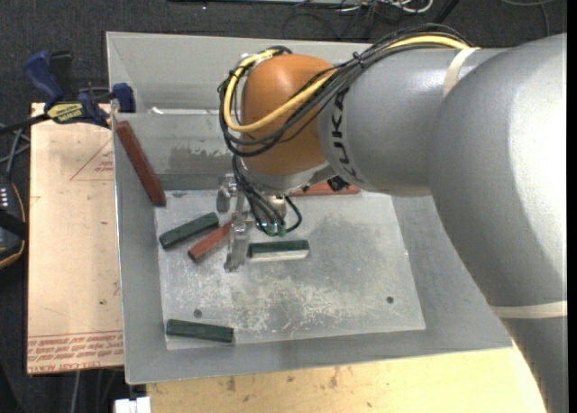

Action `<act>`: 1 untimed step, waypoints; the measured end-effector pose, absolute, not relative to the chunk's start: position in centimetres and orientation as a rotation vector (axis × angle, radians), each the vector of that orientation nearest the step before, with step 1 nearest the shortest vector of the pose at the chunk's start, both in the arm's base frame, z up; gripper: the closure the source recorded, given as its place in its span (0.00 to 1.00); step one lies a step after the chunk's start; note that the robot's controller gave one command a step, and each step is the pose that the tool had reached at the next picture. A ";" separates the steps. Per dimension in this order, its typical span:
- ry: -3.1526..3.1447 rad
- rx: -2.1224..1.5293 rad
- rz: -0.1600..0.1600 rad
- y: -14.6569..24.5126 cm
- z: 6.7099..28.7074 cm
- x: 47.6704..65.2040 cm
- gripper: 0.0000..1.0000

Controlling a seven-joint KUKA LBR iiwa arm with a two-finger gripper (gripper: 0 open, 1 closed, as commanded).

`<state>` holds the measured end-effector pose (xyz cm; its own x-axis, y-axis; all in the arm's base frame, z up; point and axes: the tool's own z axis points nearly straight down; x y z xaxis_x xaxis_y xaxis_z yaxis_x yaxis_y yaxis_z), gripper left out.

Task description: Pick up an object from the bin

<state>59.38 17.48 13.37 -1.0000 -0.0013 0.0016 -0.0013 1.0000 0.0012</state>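
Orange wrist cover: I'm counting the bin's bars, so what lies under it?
A red piece pokes out from under the cover at its lower right edge; its remainder is hidden. Whatever else lies beneath cannot be seen.

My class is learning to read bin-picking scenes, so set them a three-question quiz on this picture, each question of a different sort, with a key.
1. Fill in: the gripper is down with a short reddish bar at its picture-left, and the pale-edged bar at its picture-right is mainly ____ in colour.
2. True or false: the long reddish-brown bar lies along the left side of the bin.
3. Which lies nearest the bin's front edge? A. the short reddish bar; B. the lone dark green bar; C. the long reddish-brown bar.

Key: 1 green; 2 true; 3 B.
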 end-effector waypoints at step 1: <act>-3.142 0.000 -0.002 17.4 13.5 59.5 0.00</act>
